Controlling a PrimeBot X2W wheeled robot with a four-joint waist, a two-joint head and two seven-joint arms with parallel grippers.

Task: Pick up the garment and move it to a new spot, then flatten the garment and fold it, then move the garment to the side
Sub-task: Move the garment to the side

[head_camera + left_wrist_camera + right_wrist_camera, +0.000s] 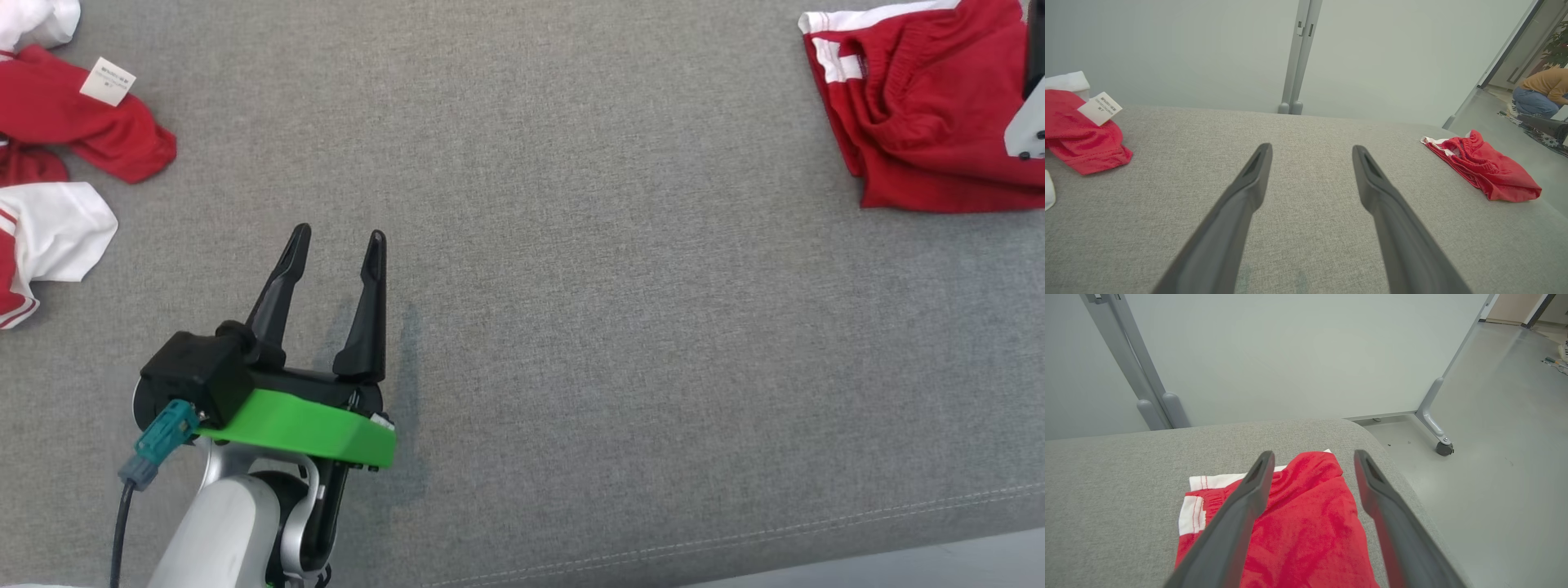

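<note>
The garment [922, 114] is a pair of red shorts with white trim, lying folded at the far right of the grey cushion [612, 327]. The left wrist view has the garment [1486, 171] near the cushion's right edge. My right gripper [1314, 453] hangs open just above the garment [1306, 526], its fingers apart and gripping nothing. A pale part of my right arm [1027, 122] overlaps the garment at the head view's right edge. My left gripper [339, 237] stands open over bare cushion at the lower left, far from the garment; its fingers [1249, 192] hold nothing.
A heap of other red and white clothes [73, 122] with a white tag lies at the cushion's far left [1081, 130]. Behind stands a pale partition on a caster [1443, 448]. Floor lies beyond the cushion's right edge, where a person [1541, 92] crouches far off.
</note>
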